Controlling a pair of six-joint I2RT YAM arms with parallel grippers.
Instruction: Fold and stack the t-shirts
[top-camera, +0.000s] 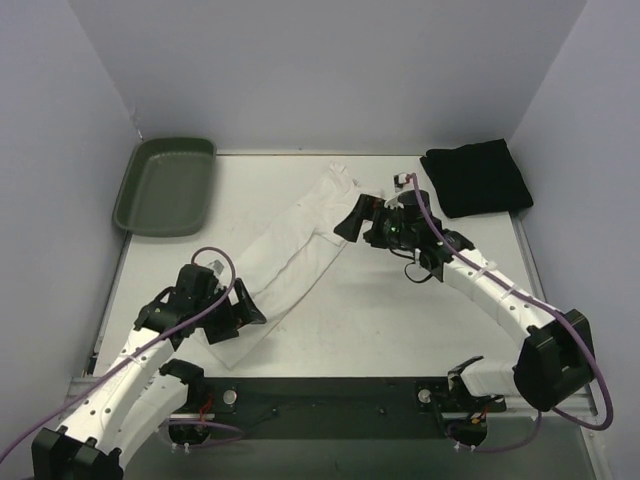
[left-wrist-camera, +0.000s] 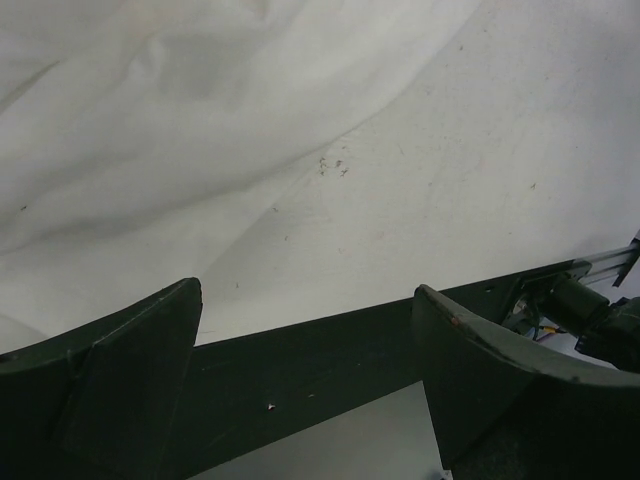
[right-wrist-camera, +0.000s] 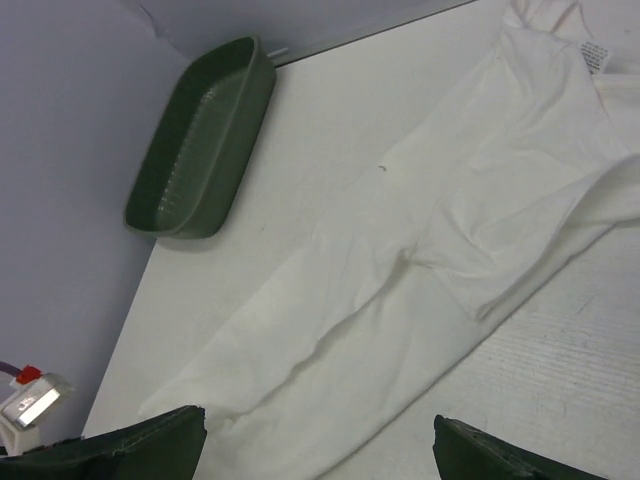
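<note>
**Both grippers spread over the long white shirt**

Top external view: the left gripper (top-camera: 243, 308) sits at the lower left end of the white t-shirt (top-camera: 290, 250), the right gripper (top-camera: 350, 220) at its upper right end. Both have their fingers apart and hold no cloth. The shirt lies as a narrow folded strip running diagonally across the middle of the frame. The black t-shirt (top-camera: 478, 178) lies folded at upper right and the green tray (top-camera: 165, 185) at upper left, both on the pale table (top-camera: 400, 320).

Left wrist view: the left gripper (left-wrist-camera: 310, 350) is open with nothing between its fingers. Wrinkled white t-shirt (left-wrist-camera: 150, 120) fills the upper left, with bare, speckled table (left-wrist-camera: 500, 150) to the right.

Right wrist view: the right gripper (right-wrist-camera: 320, 450) is open at the bottom edge. The white t-shirt (right-wrist-camera: 430, 230) runs from upper right to lower left, and the tray (right-wrist-camera: 200, 140) stands against the wall.

The cloth looks light, limp and easily creased. It is likely best pinched at the end corners through all layers. The smooth tabletop should let it slide, and the walls close in on three sides.
</note>
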